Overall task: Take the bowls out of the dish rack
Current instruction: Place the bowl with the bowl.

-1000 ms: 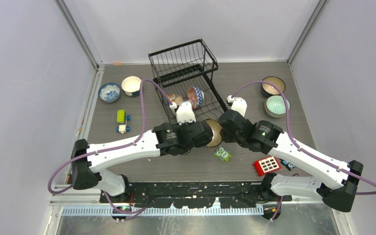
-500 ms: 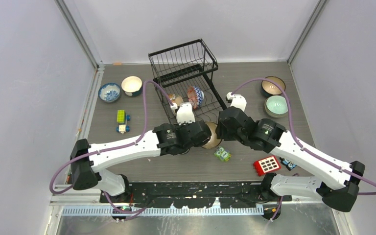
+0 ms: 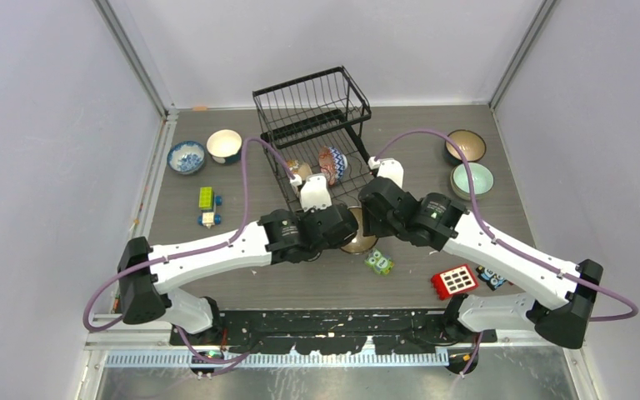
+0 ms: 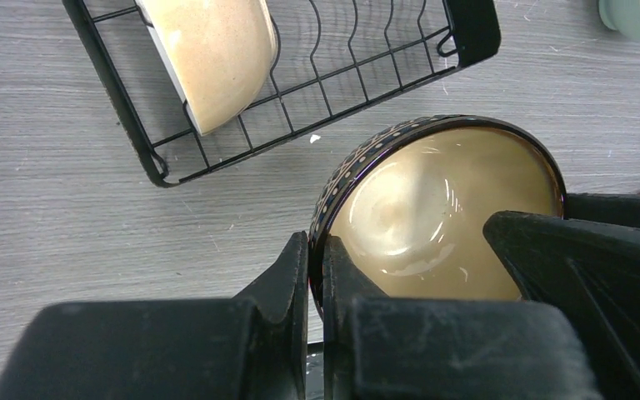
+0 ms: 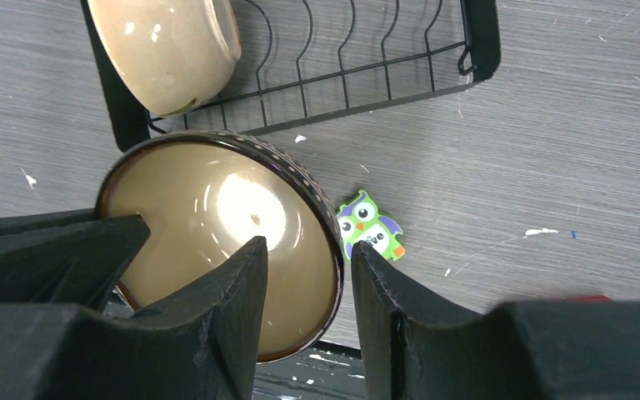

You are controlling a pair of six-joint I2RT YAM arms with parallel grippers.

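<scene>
while the left pincer (image 4: 317, 250) clamps the rim of the dark brown dotted bowl (image 4: 433, 200), the right pincer (image 5: 307, 250) stands part-open astride its opposite rim; the dish rack (image 5: 479, 42) lies just beyond both.

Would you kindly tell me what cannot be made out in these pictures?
- Top view: brown bowl mostly hidden beneath both wrists.
- Left wrist view: its near rim behind left tool; mint bowl cut off at corner.
- Right wrist view: cream bowl cut off by top edge.
</scene>
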